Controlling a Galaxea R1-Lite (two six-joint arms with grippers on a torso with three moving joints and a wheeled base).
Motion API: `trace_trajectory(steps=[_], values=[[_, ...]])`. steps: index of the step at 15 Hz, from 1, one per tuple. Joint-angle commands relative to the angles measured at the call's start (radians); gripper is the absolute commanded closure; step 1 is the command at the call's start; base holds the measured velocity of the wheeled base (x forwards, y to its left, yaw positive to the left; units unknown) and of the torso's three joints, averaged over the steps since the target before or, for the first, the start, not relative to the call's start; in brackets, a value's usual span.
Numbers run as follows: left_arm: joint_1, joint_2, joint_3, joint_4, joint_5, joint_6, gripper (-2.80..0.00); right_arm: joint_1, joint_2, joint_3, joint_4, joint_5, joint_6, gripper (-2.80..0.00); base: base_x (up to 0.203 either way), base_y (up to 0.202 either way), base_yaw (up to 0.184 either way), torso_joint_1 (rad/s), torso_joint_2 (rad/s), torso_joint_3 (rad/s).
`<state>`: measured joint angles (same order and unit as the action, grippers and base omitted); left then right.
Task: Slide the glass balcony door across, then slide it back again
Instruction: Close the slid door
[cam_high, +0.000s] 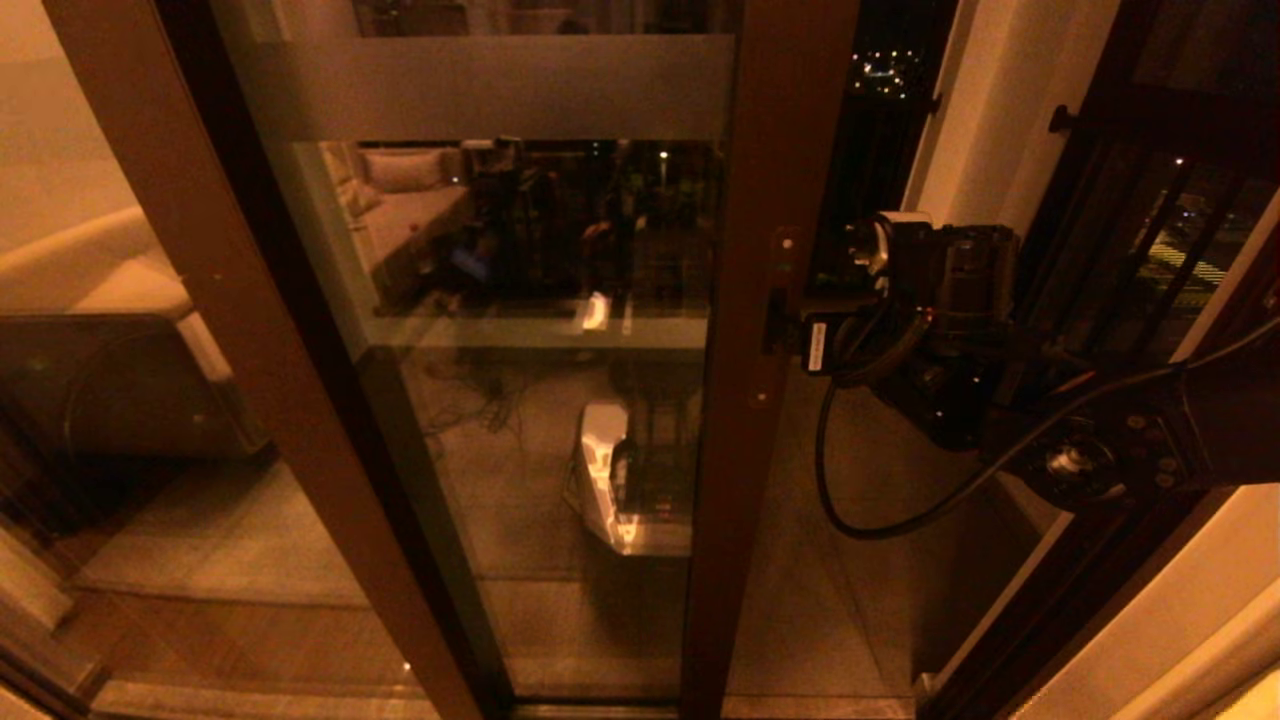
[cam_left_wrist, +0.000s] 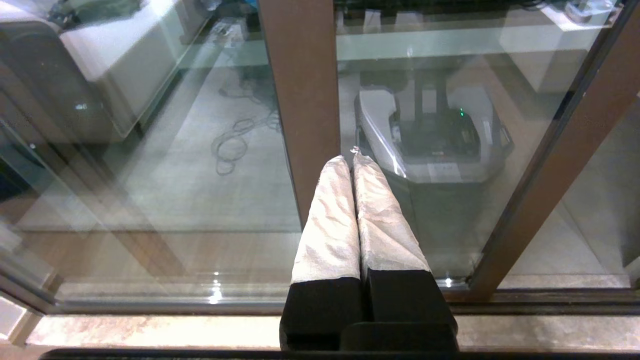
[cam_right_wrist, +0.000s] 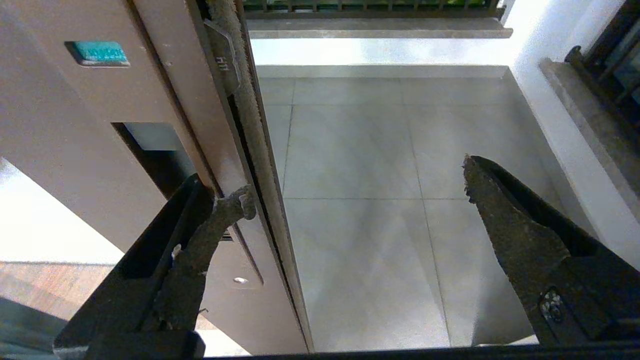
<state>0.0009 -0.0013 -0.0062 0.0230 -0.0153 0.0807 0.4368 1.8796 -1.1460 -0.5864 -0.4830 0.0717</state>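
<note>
The glass balcony door (cam_high: 520, 420) stands partly slid across, with a frosted band (cam_high: 500, 88) near its top and a dark brown stile (cam_high: 760, 200) at its right edge. My right gripper (cam_high: 800, 335) is open at the stile's slot handle (cam_high: 775, 322). In the right wrist view one of the right gripper's (cam_right_wrist: 356, 182) fingers (cam_right_wrist: 200, 240) reaches into the slot handle (cam_right_wrist: 150, 150), and the other finger (cam_right_wrist: 505, 225) hangs free over the balcony floor. My left gripper (cam_left_wrist: 351, 159) is shut, its white-wrapped fingers (cam_left_wrist: 330, 225) empty and pointing at the glass low down, beside a brown post (cam_left_wrist: 300, 100).
The unmoving panel's lighter brown post (cam_high: 190, 300) slants down the left. Right of the stile lies the open gap with the tiled balcony floor (cam_right_wrist: 380, 150), then a white wall (cam_high: 990, 100) and a dark frame (cam_high: 1130, 170). A floor track (cam_left_wrist: 550, 297) runs below the glass.
</note>
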Motion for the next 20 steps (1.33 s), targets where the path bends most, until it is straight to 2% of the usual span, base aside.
trace_trajectory(steps=[1,18,20], values=[[0.001,0.0,0.0,0.0,0.0,0.001,0.0,-0.013,0.009,0.0,-0.002,-0.009,-0.001,-2.8,0.0,0.0,0.0,0.0,0.0,0.0],[-0.001,0.0,0.0,0.0,0.0,0.001,0.0,-0.075,0.009,0.006,-0.003,-0.008,-0.003,-2.8,0.0,0.0,0.0,0.0,0.0,0.0],[0.001,0.0,0.0,0.0,0.0,0.001,0.0,-0.102,0.009,0.008,-0.003,-0.006,-0.004,-2.8,0.0,0.0,0.0,0.0,0.0,0.0]])
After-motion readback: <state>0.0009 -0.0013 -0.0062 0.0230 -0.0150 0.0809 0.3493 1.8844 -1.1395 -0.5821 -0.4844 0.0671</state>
